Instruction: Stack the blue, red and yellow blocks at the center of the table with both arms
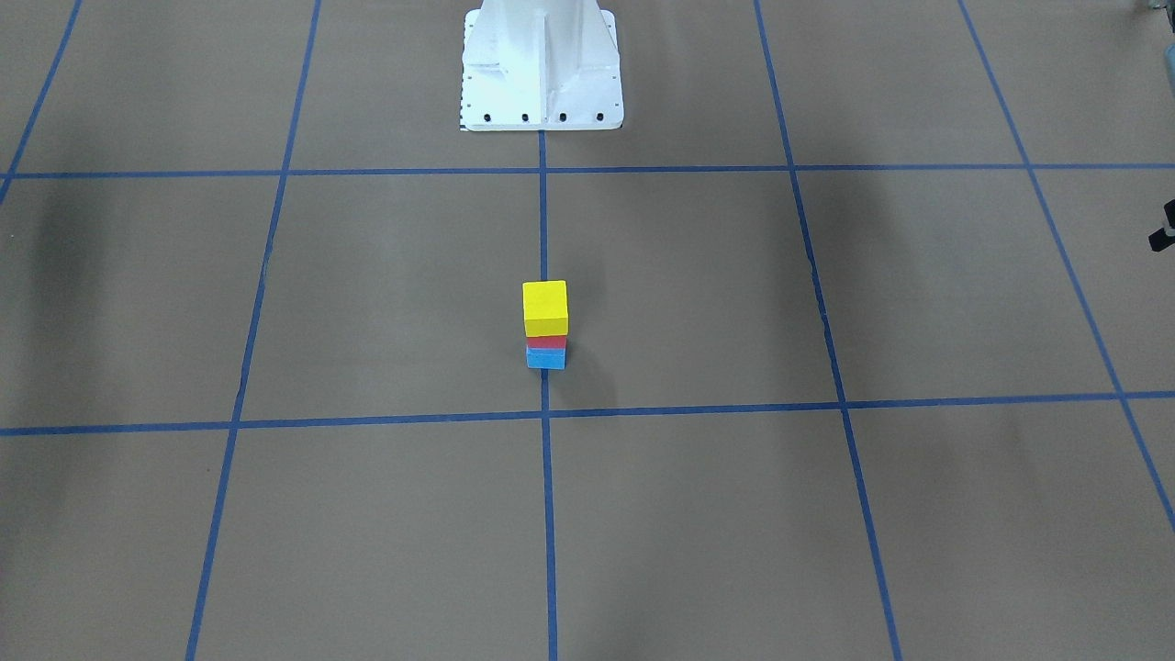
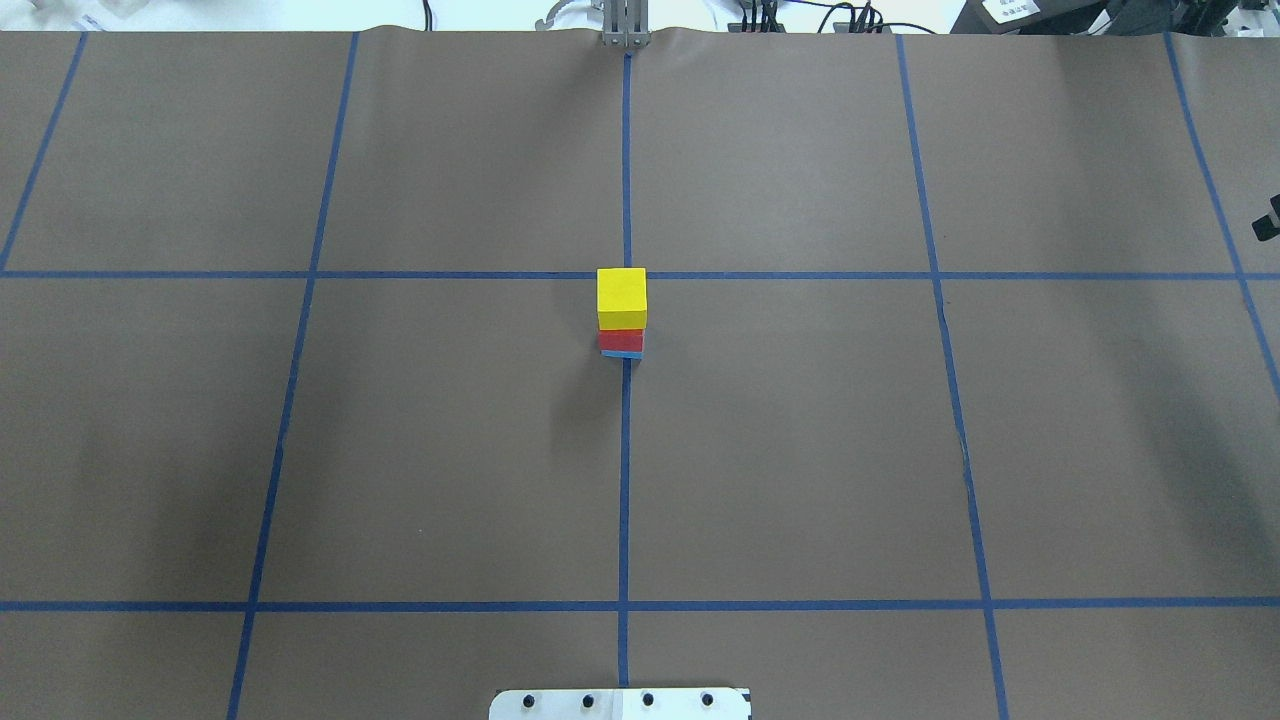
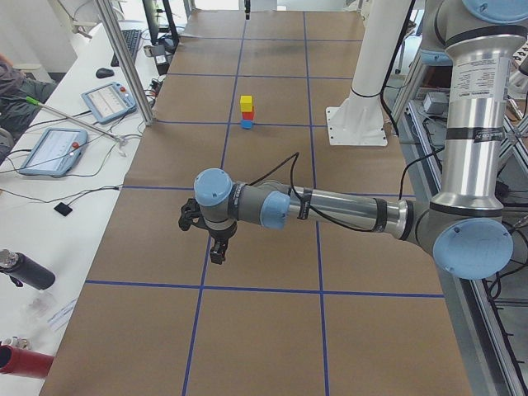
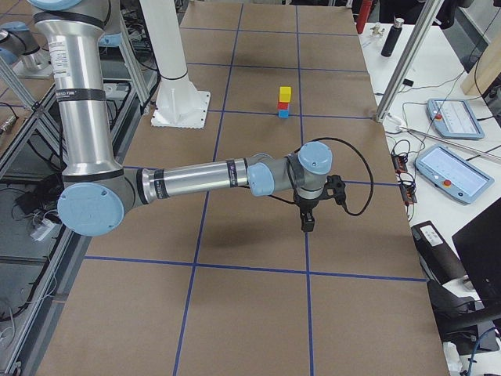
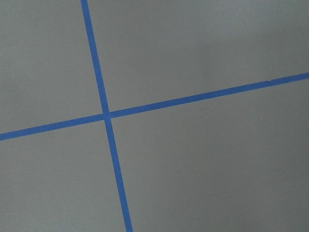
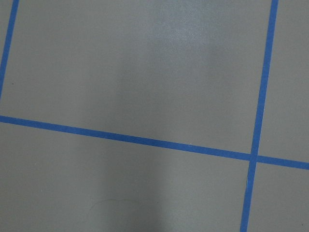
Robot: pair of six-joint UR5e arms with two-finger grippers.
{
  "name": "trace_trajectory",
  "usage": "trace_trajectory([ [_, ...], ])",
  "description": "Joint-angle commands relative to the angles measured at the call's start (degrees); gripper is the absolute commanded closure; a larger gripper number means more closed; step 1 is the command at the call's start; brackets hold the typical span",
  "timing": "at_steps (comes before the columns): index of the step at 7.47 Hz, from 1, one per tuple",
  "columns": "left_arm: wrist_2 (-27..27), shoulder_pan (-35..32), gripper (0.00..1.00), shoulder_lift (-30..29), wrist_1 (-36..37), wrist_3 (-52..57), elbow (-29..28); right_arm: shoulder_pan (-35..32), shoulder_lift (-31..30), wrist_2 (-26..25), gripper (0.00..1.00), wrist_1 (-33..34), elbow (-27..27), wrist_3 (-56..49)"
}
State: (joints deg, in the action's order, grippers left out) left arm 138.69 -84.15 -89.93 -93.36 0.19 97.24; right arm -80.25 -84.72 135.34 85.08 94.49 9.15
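Observation:
A yellow block (image 1: 545, 308) sits on a red block (image 1: 547, 341), which sits on a blue block (image 1: 546, 358), as one upright stack on the table's centre tape line. The stack also shows in the overhead view (image 2: 621, 296). My left gripper (image 3: 216, 252) hangs fingers down over the table's left end, far from the stack. My right gripper (image 4: 308, 223) hangs the same way over the right end. Neither holds anything that I can see, and both are open. The wrist views show only brown paper and blue tape.
The white robot base (image 1: 542, 73) stands behind the stack. Blue tape lines (image 2: 624, 480) divide the brown table into squares. Side benches hold tablets (image 3: 107, 101) (image 4: 462, 168), cables and a metal post (image 3: 132, 74).

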Motion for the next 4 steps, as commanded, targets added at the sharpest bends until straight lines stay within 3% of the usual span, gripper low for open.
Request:
trace_trajectory([
  [1,-0.6,-0.1,0.0,-0.2,0.1,-0.3,0.0,0.0,-0.1,0.1,0.0,0.1,0.0,0.1],
  [4,-0.9,-1.4,0.0,0.5,0.2,-0.3,0.1,0.0,-0.2,0.2,0.0,0.1,0.4,0.1],
])
